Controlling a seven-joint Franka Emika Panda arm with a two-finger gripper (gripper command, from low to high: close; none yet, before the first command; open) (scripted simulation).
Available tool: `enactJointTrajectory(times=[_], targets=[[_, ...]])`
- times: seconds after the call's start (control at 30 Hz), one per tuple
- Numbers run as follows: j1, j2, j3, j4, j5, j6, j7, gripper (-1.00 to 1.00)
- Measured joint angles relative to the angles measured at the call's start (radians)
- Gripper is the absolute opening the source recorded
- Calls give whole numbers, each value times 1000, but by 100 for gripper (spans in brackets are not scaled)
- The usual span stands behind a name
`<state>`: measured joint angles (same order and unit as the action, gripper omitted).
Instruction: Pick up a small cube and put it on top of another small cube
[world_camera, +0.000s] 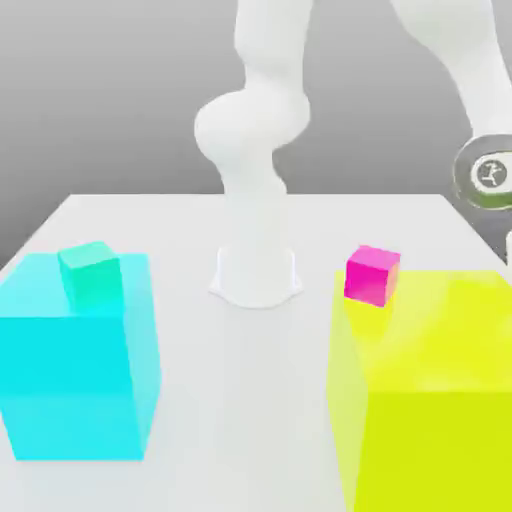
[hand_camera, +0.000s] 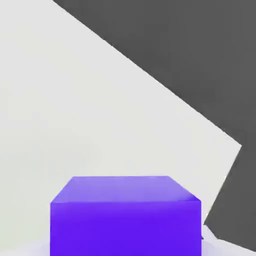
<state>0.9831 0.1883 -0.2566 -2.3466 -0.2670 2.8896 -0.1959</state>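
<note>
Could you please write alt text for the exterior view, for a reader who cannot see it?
A white robot arm rises from its base at the back of a white table. At the exterior view's left, a small teal-green cube sits on a big translucent cyan block. At the right, a small magenta cube sits at the back corner of a big yellow-green block.

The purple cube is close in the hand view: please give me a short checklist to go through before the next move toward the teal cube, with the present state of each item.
1. Purple cube sits right under the hand camera, consistent with a grip: ok.
2. Gripper shut on it: ok, though the fingers themselves are not seen.
3. Teal cube in place, resting on the big cyan block: ok.
4. Top face of the teal cube free: ok.
5. Magenta cube apart from the target, on the yellow block: ok.
6. Purple cube above the teal cube: not yet.
</note>
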Motion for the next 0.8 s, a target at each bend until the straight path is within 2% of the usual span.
enactJointTrajectory(times=[0.17, 0.37, 0.57, 0.73, 0.8], targets=[[-32, -48, -152, 90, -112, -121, 208, -100], [-268, -246, -264, 94, -202, -403, 311, -100], [-422, -454, -339, 81, -206, -669, 346, -100], [-570, -663, -425, 27, -156, -904, 298, -100], [-597, -729, -458, -19, -129, -955, 250, -100]])
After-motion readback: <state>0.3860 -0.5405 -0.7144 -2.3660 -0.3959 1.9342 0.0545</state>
